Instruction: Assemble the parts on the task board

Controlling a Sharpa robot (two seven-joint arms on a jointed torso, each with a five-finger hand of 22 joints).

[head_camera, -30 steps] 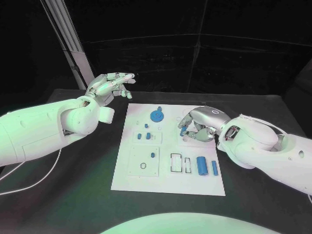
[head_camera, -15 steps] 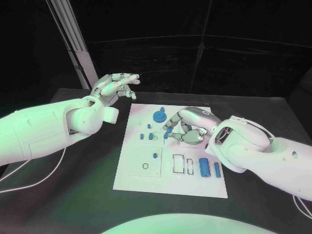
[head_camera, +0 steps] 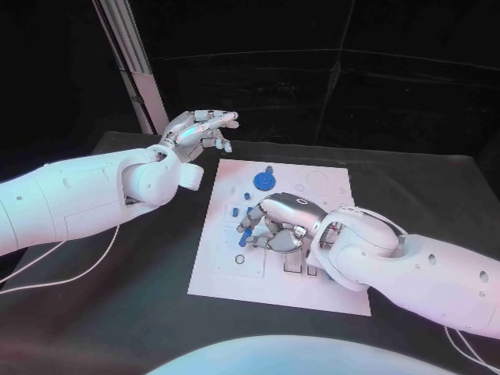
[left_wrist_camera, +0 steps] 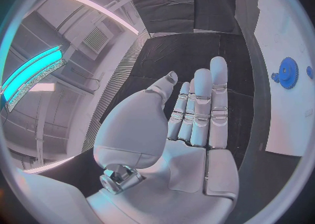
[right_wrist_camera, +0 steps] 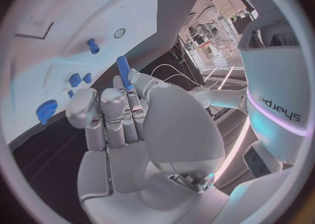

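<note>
A slim blue peg (right_wrist_camera: 123,70) is held upright in the fingers of the right hand (head_camera: 275,222), which is poised over the middle of the task board (head_camera: 326,185). The left hand (head_camera: 196,130) is kept raised beside the board's far left corner, fingers spread and nothing in it. A blue gear (head_camera: 264,180) is seen seated near the board's far edge, and several small blue pieces (right_wrist_camera: 77,80) are set between that gear and the board's centre. An oval recess (head_camera: 240,258) near the board's left side appears unfilled. The assembly is judged partly done: the held peg has yet to be placed.
</note>
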